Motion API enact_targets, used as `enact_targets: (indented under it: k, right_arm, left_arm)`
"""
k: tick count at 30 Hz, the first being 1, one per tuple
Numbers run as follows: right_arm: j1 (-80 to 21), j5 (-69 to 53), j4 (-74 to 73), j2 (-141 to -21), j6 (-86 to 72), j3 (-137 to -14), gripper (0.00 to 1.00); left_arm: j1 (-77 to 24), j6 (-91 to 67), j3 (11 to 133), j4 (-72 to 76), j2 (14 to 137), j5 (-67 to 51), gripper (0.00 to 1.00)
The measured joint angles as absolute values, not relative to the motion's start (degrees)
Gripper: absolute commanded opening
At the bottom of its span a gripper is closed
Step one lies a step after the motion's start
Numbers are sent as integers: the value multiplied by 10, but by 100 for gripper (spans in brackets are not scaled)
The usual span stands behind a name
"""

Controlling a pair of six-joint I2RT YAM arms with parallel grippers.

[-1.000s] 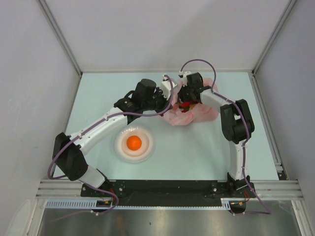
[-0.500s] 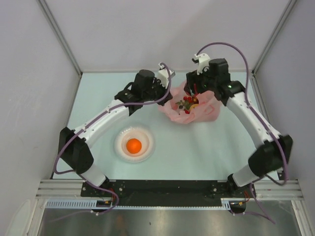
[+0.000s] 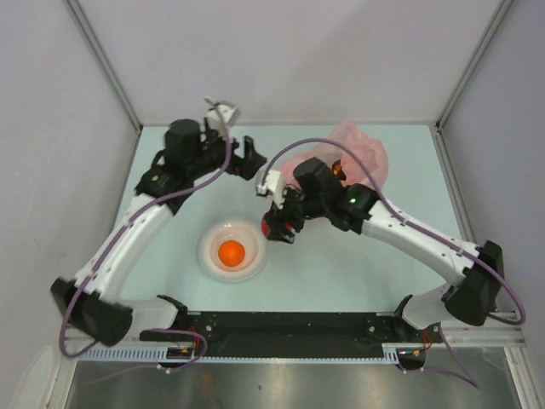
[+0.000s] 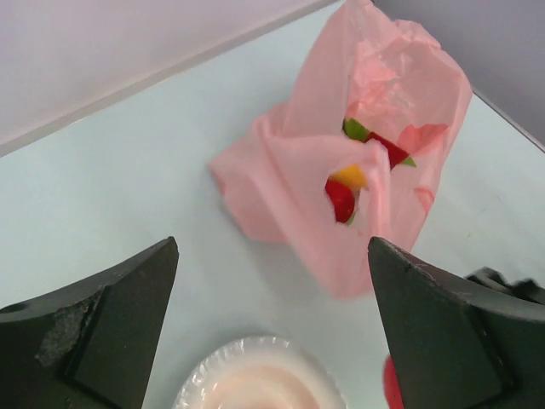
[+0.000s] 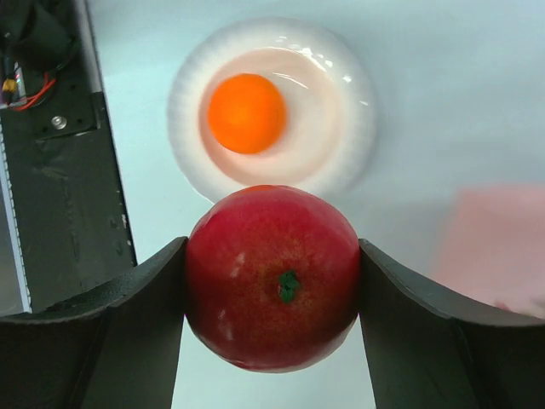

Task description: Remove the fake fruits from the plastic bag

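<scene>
Overhead, the plastic bag (image 3: 362,153) sits at about 1 o'clock on the pale table (image 3: 358,273), crumpled, mouth gaping. From the left wrist view, fake fruits show through the bag's opening: a red piece (image 4: 341,201), a yellow one (image 4: 350,176) and a green leaf (image 4: 356,129). How many more lie deeper, cannot tell.

Right gripper (image 3: 278,227): clamped on a red apple (image 5: 272,277), one finger against each side, green spot on the apple facing the wrist camera. It hangs just at 3 o'clock of the white plate (image 3: 209,256), off the rim and apart from the bag.

Plate lies near 8 o'clock of table centre. An orange ball (image 3: 232,251) rests in its middle.

Left gripper (image 4: 271,281): jaws spread wide, nothing between them. Positioned around 11 o'clock on the table, well apart from the bag, which lies toward its 3 o'clock.
</scene>
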State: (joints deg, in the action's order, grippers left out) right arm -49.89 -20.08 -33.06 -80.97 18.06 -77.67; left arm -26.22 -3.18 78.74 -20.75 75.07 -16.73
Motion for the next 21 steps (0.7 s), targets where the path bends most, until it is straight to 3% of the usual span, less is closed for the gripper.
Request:
enact_targets:
  k: [7,14,21]
  right_arm:
    - [-569,-176,-246,-927,187,-777,40]
    - [-552,-113,-186,-1065,166,-788,41]
    - [-540,-95,-166,-1157,165,-891,42]
  left_arm:
    - [-177,-37,686,-218,559,-188,98]
    - [-83,-67,660,-211,534,-223,97]
    - [-48,-87,632,-210,503,-248,98]
